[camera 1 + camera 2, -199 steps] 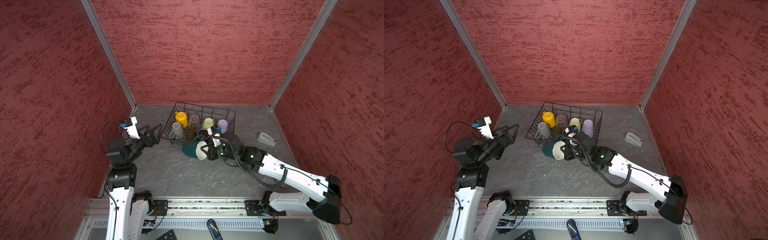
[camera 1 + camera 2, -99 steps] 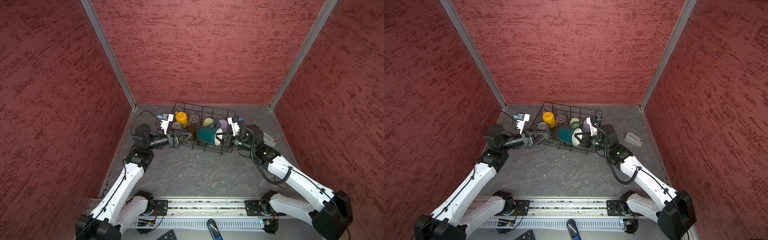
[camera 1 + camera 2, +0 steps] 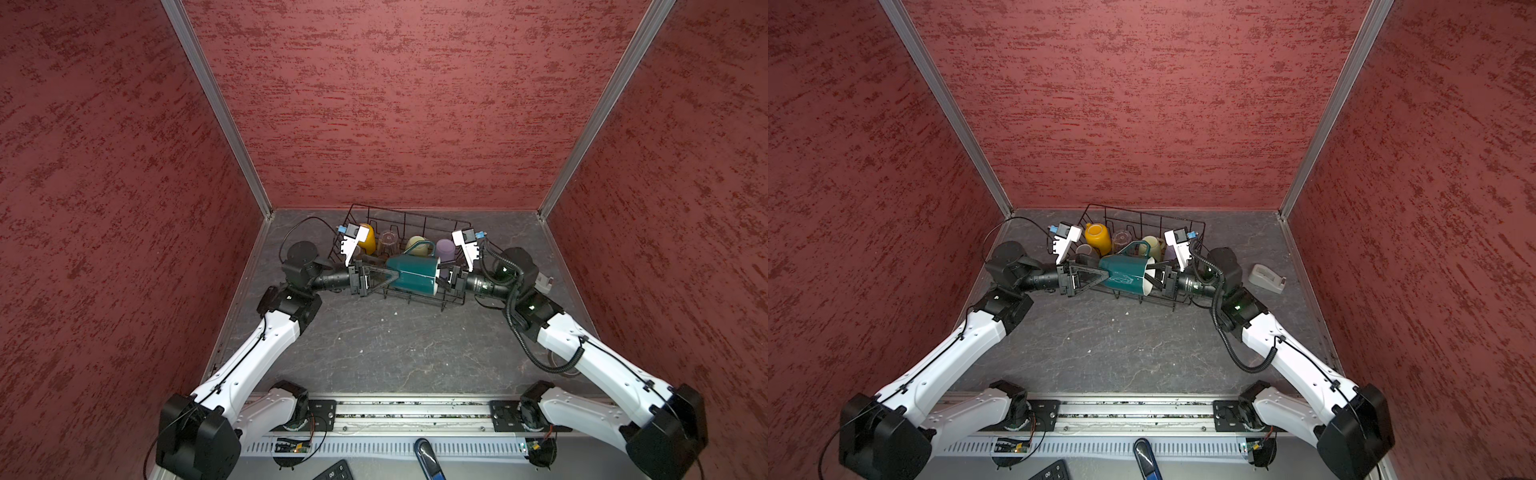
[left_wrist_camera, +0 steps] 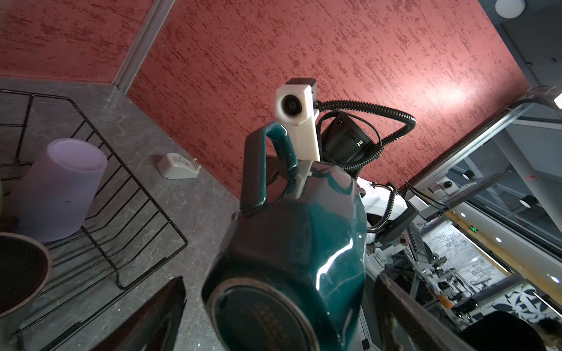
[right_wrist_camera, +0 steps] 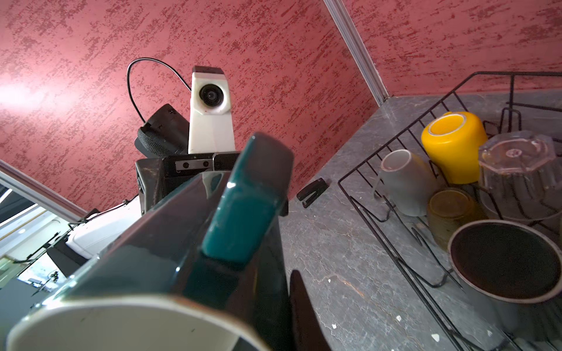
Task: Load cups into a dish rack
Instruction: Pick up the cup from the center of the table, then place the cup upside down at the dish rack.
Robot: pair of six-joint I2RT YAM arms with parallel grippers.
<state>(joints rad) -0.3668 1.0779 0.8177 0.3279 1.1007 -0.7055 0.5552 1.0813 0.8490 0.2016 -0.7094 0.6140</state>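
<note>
One teal mug [image 3: 411, 272], on its side in the air over the near side of the one black wire dish rack [image 3: 409, 214], handle up, mouth toward the right. Gripped at the rim by the right hand [image 3: 441, 278], closed tight, one finger inside the mouth. Flanked at the base by the two fingers of the left hand [image 3: 392, 274], spread wide; cannot tell whether touching.

Seven more cups inside the rack:
- one yellow mug [image 3: 365, 239]
- one clear glass [image 3: 388, 241]
- one pale green mug [image 3: 417, 245]
- one lilac tumbler [image 3: 444, 249]
- one grey mug [image 5: 407, 182]
- one amber glass [image 5: 450, 206]
- one black mug [image 5: 504, 261]

Yellow mug, clear glass and tumbler bottom-up.

On the grey tabletop [image 3: 395, 353], right of the rack and apart from it, one pale tape dispenser [image 3: 1266, 278].
</note>
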